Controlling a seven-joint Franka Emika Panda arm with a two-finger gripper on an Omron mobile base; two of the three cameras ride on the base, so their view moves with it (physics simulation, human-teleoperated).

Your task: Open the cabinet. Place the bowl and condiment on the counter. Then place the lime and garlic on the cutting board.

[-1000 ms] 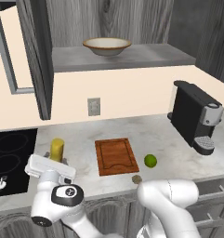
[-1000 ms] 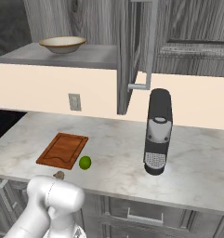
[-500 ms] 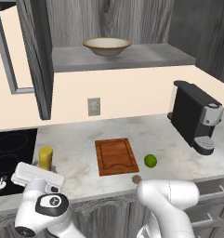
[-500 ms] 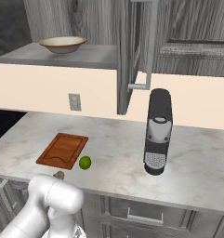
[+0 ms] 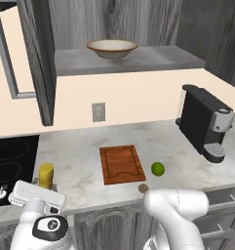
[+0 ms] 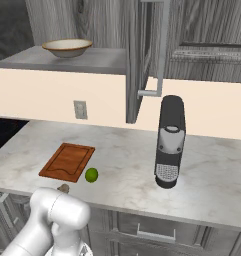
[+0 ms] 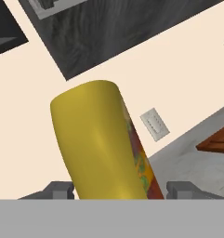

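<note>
Upper cabinet [image 5: 38, 58] with its door swung open; the bowl [image 5: 112, 49] sits on the shelf inside, seen from the left in the left base view and from the right, beside the door's edge, in the right base view. Below runs the counter [image 5: 85, 171]. Both base views show the black cooktop [image 5: 11, 163] at the counter's left end; the coffee machine [image 6: 169, 142] stands at the right in both base views. Cutting board [image 5: 121, 163] lies bare at mid-counter, under the wall outlet [image 5: 98, 112]. Lime [image 5: 158, 169] rests on the counter just right of the board, apart from it; garlic [image 5: 143, 187] lies near the front edge, nearer the arm, partly hidden by it in the right base view. Condiment [image 5: 46, 175] is held in the left arm's gripper [image 5: 38, 194]. The hand view shows the bottle large and close between the two fingertips [image 7: 61, 189], the jaws gripping it from either side.
</note>
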